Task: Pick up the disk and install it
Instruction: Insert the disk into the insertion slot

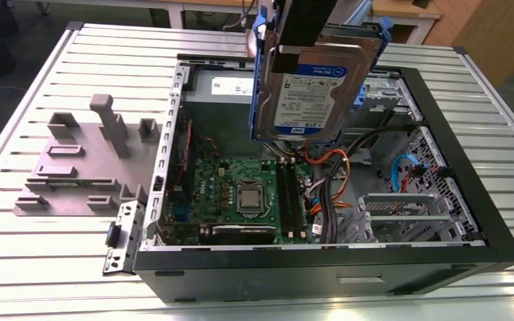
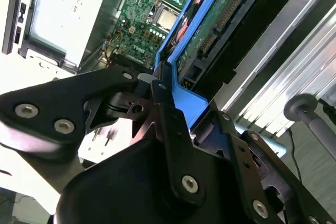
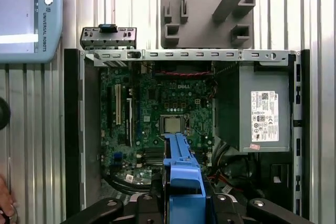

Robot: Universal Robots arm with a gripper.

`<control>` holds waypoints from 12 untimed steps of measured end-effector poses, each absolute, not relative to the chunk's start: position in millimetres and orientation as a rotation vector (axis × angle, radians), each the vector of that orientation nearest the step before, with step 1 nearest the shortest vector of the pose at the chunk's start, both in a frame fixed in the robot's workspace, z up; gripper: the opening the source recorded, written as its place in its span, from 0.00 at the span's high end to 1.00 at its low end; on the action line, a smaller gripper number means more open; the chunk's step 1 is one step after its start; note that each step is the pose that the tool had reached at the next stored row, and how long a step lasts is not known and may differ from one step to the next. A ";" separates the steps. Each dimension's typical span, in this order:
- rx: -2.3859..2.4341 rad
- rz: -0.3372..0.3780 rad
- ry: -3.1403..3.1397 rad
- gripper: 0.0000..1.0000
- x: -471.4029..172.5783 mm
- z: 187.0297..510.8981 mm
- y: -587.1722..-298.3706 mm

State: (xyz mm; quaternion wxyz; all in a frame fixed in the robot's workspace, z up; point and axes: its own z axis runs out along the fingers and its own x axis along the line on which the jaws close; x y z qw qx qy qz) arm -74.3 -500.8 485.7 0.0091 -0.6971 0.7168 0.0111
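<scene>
Hanging over an open computer case (image 1: pixel 328 277), the disk (image 1: pixel 315 87) is clamped in the claw (image 1: pixel 304 23), which grasps it from above by its blue carrier frame (image 3: pixel 181 166). In the second wrist view the claw's black fingers (image 2: pixel 167 114) press against that frame on both sides, and the drive's green circuit-board face (image 2: pixel 220 19) is turned to the camera. In the exterior view the drive stands nearly upright beneath the claw, with its white-and-blue label facing outward. Its lower edge hangs clear of the parts below.

Directly under the claw lies the green motherboard (image 1: pixel 208 184), flat on the floor of the case. In the first wrist view the drive is seen edge-on above it, close to the processor socket (image 3: pixel 173 124). A silver power supply (image 3: pixel 262 114) fills one corner of the case, off to one side of the claw. Below the claw and toward the exterior view's right stands a metal drive cage (image 1: pixel 400 210) with loose cables (image 1: pixel 324 164) beside it.

Well apart from the claw, outside the case toward the exterior view's left, a grey slotted holder block (image 1: pixel 78 177) rests on the slatted metal surface (image 1: pixel 34 261).
</scene>
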 end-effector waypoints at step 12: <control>-2.178 0.035 2.238 0.63 -73.1 484.9 -513.9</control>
